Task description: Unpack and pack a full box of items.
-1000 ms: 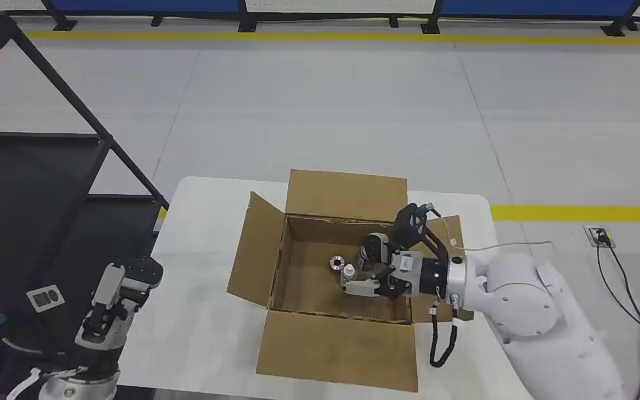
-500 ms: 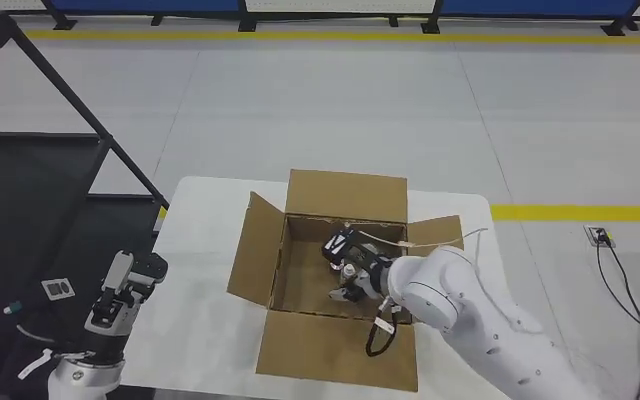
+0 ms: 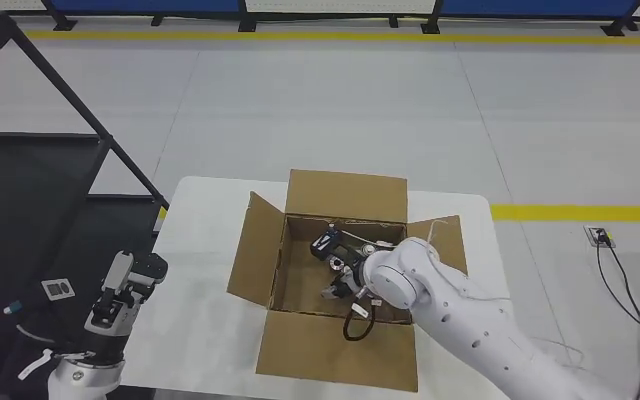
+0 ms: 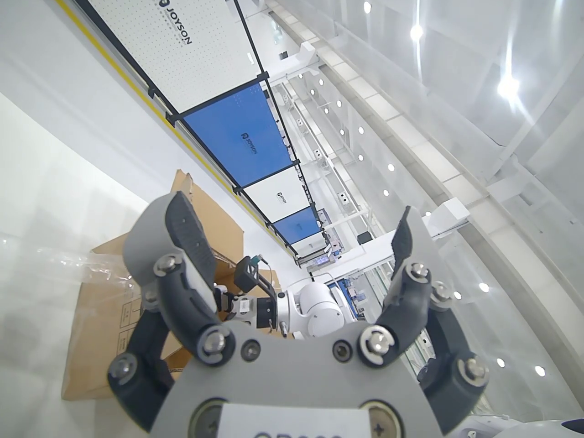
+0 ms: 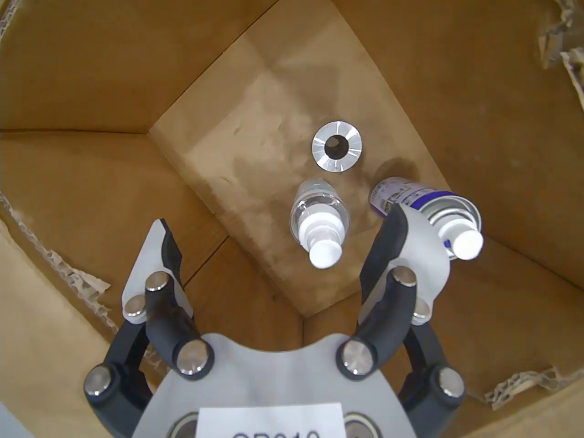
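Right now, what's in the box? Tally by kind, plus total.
Inside the cardboard box:
clear bottle, white cap: 1
spray can, white nozzle: 1
silver round item, dark centre, kind unclear: 1
Total: 3

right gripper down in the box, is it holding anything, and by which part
Nothing is held: the right gripper hangs open and empty inside the box, above the clear bottle and the spray can.
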